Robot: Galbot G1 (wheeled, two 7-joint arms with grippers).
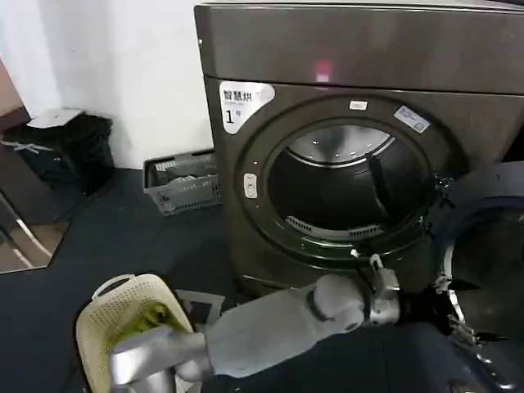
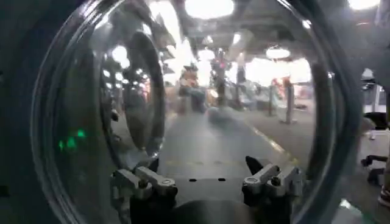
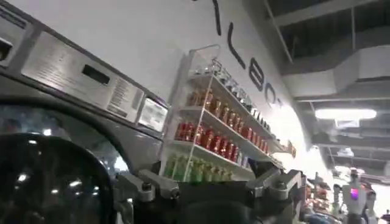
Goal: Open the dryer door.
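The dark bronze-grey dryer stands ahead with its round drum opening uncovered. The dryer door is swung out to the right, its inner side facing me. My left arm reaches across from the lower left, and my left gripper is open right at the door's inner face, low down. In the left wrist view the door's bulging glass sits close in front of the open left gripper, which holds nothing. My right gripper is open and empty, off to the side.
A small grey crate lies on the floor left of the dryer. A pale laundry basket with green items is at the lower left. A black bin stands against the wall. The right wrist view shows a machine's control panel and bottle shelves.
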